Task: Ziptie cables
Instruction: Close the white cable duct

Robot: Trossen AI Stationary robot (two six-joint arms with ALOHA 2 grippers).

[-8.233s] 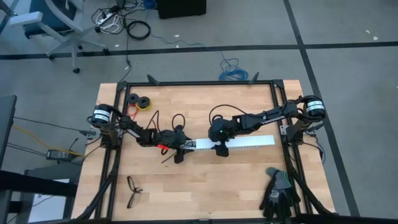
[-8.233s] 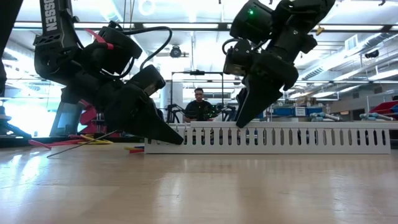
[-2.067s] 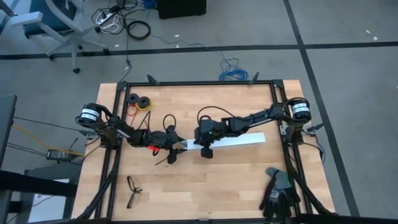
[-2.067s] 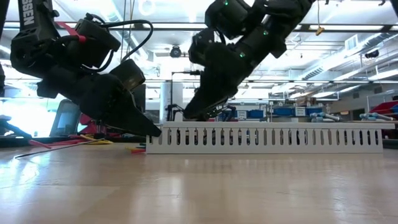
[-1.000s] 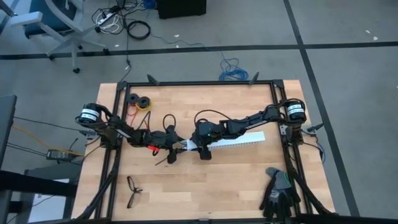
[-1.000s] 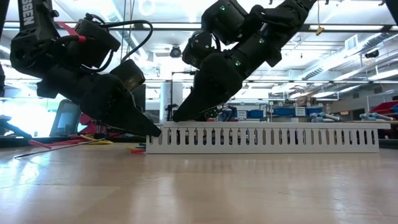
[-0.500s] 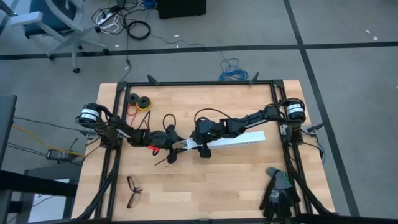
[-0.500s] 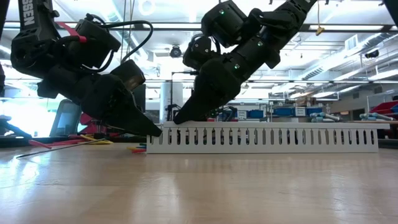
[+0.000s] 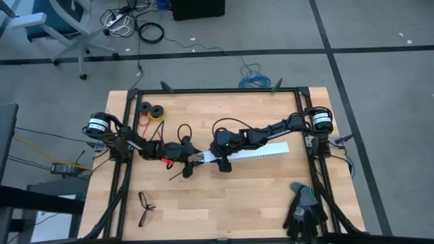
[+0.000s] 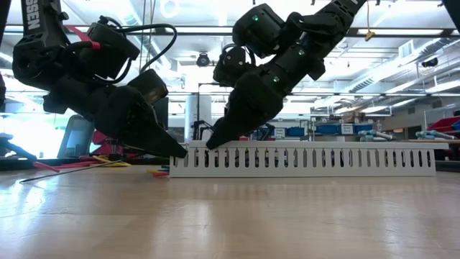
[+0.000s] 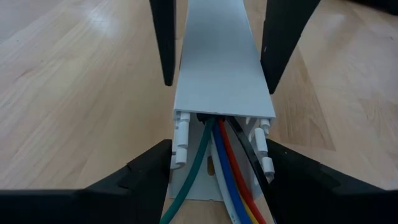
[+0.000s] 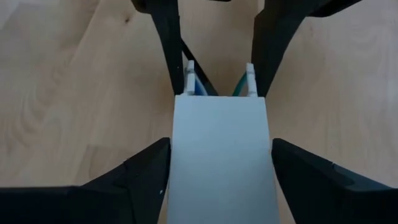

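Note:
A long white slotted strip point(image 9: 261, 152) lies flat on the table, with a plain white cover point(image 11: 217, 68) on top of it. The cables point(image 11: 217, 168), green, blue, red, yellow and black, run inside it and come out of its left end. My left gripper point(image 11: 221, 162) is at that left end point(image 10: 176, 162), shut on it. My right gripper point(image 12: 221, 174) stands just to the right of it point(image 9: 222, 165), shut on the cover. The black cable sticks out past the left gripper. My left gripper pinches the strip's left end point(image 11: 180, 134) between its two fingers point(image 11: 149, 168), one on each slotted side wall. It comes slanting down from the table's left, along the strip. The strip rests on the table. My right gripper has the cover's left end point(image 12: 186, 124) between its fingers point(image 12: 146, 174), one on each long edge. It comes slanting down from the table's right point(image 10: 213, 144). The cover sits on the strip.
Black eyeglasses point(image 9: 144, 207) lie near the near-left corner and dark gloves point(image 9: 303, 207) near the near-right corner. Tape rolls point(image 9: 152, 110) sit at the far left. A black frame point(image 9: 217, 90) rims the table. Bare wood lies in front of the strip.
My right gripper has tipped flatter, and its fingertips have shifted a little toward the table's left along the top of the strip. The strip and my left gripper have shifted a little to the left.

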